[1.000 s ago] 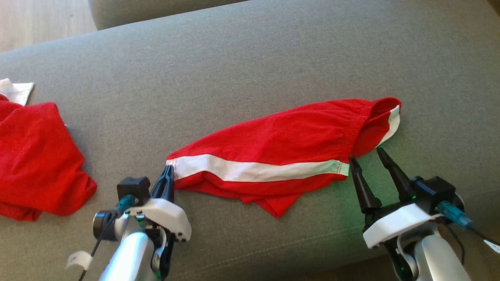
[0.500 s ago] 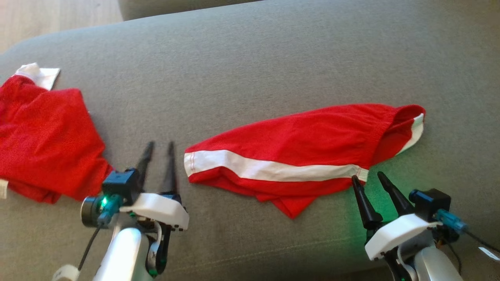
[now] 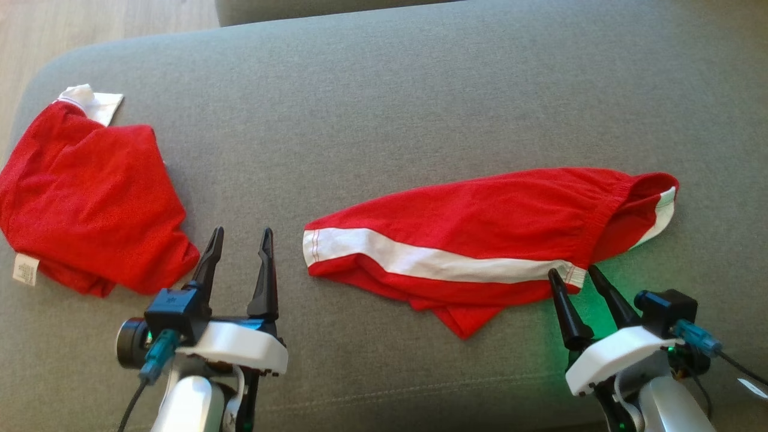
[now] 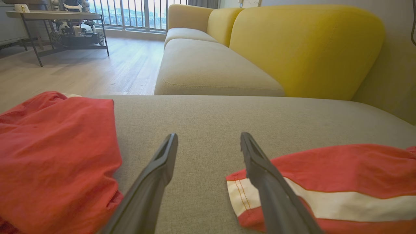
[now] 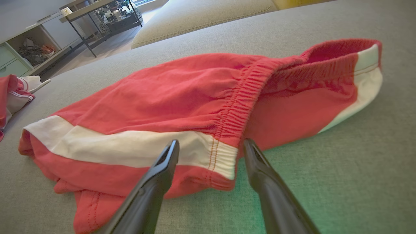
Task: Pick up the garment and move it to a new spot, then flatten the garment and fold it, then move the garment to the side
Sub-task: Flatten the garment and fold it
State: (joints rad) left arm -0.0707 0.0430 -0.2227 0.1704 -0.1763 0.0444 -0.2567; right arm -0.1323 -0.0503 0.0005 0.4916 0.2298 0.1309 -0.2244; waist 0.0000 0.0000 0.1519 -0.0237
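Both jaws stand spread and empty; your red shorts (image 3: 480,225) lie rumpled on the grey cushion (image 3: 384,108) between left gripper (image 3: 242,231) and right gripper (image 3: 572,270); likely soft, light, limp; pinch the waistband corner (image 5: 224,156) at the right gripper's twelve o'clock, and the hem (image 3: 312,246) at the left gripper's two o'clock.

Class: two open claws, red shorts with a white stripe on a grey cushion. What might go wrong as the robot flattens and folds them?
1. The left claw sits open between the red shorts with a white side stripe and a crumpled red garment; it might pinch the wrong cloth.
2. The right claw points at the elastic waistband corner; it may catch one layer only.
3. A red flap pokes out at the shorts' near edge; folding could trap that crease.
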